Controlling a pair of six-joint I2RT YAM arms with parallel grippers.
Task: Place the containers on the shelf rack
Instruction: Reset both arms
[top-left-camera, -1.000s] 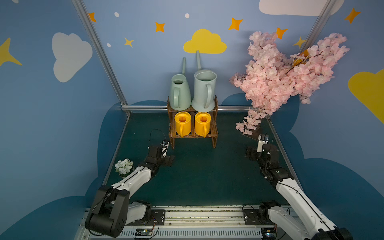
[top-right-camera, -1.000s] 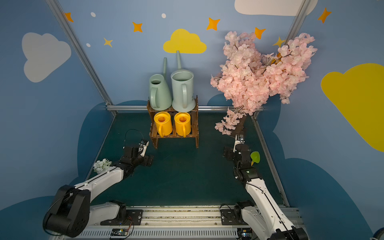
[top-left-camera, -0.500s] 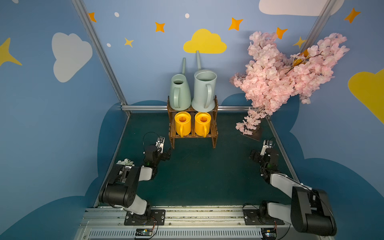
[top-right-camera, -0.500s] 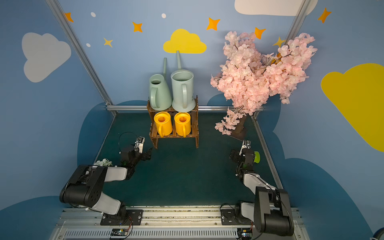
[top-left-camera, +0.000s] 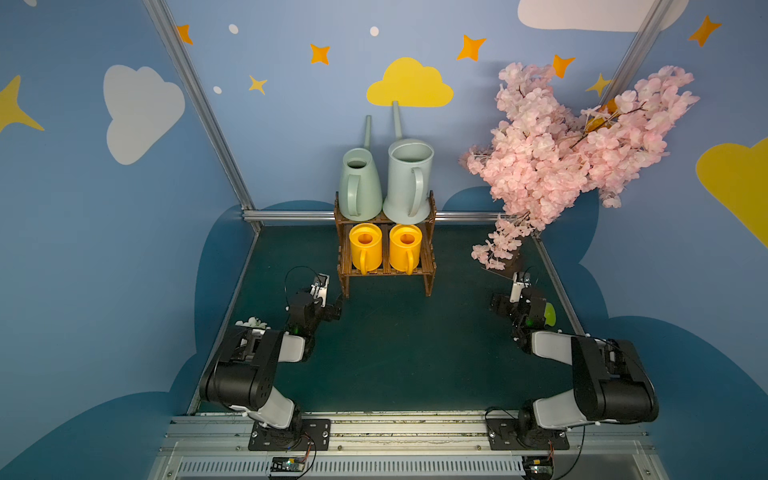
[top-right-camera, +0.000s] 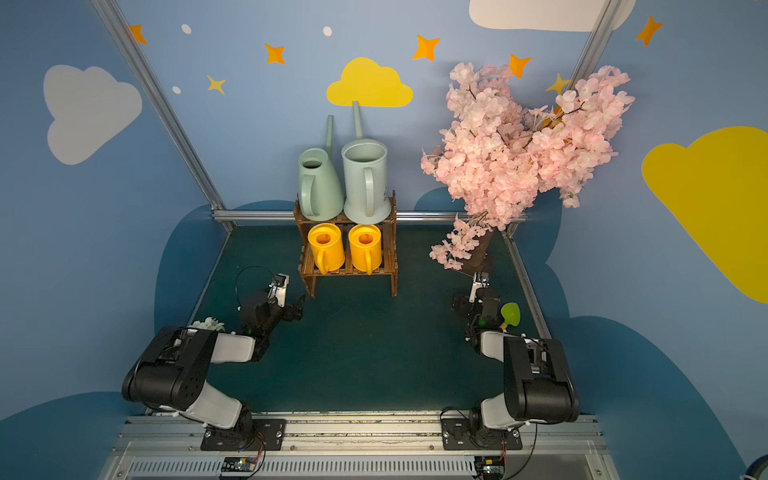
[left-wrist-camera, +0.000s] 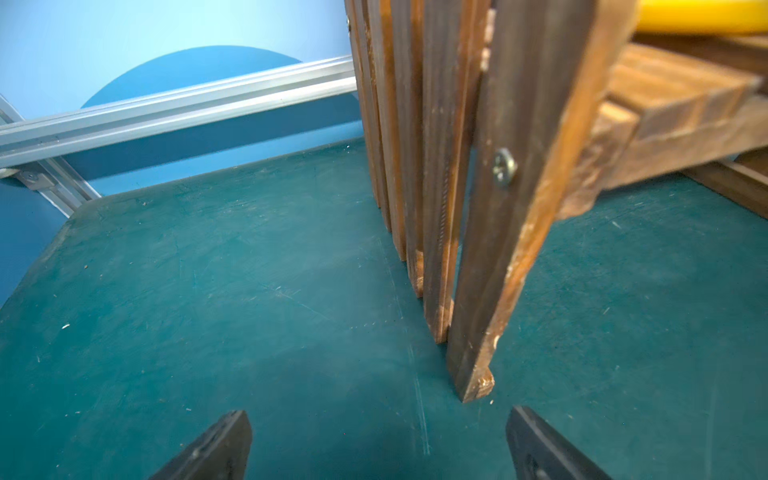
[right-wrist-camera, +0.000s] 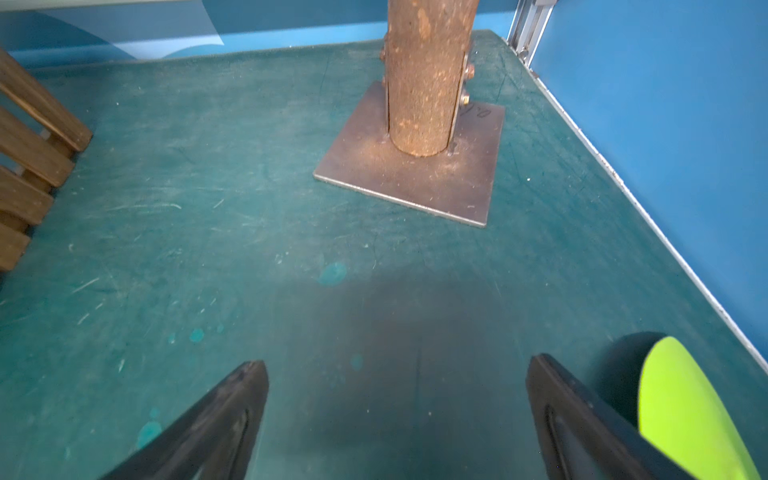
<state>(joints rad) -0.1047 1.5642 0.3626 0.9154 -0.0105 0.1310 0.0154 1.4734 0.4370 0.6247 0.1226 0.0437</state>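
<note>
The dark wooden shelf rack (top-left-camera: 429, 266) (top-right-camera: 309, 272) stands at the back middle of the green mat. On its upper tier are the mint conical container (top-left-camera: 359, 187) and the taller grey-blue one (top-left-camera: 409, 183), spouts toward the wall. Two yellow containers (top-left-camera: 365, 249) (top-left-camera: 405, 249) sit side by side on the lower tier. My left gripper (top-left-camera: 330, 297) (left-wrist-camera: 378, 411) is open and empty, low over the mat just short of the rack's front left leg (left-wrist-camera: 498, 249). My right gripper (top-left-camera: 507, 293) (right-wrist-camera: 398, 360) is also open and empty, facing the tree trunk.
A pink blossom tree (top-left-camera: 573, 145) rises at the back right from a trunk on a metal base plate (right-wrist-camera: 415, 178). A bright green leaf (top-left-camera: 549, 314) lies beside the right wrist. White flowers (top-left-camera: 251, 322) lie by the left arm. Aluminium rails edge the mat.
Both arms have folded back toward the front rail, their elbows raised high. The grippers stayed open near the same spots. The containers and rack have not moved.
</note>
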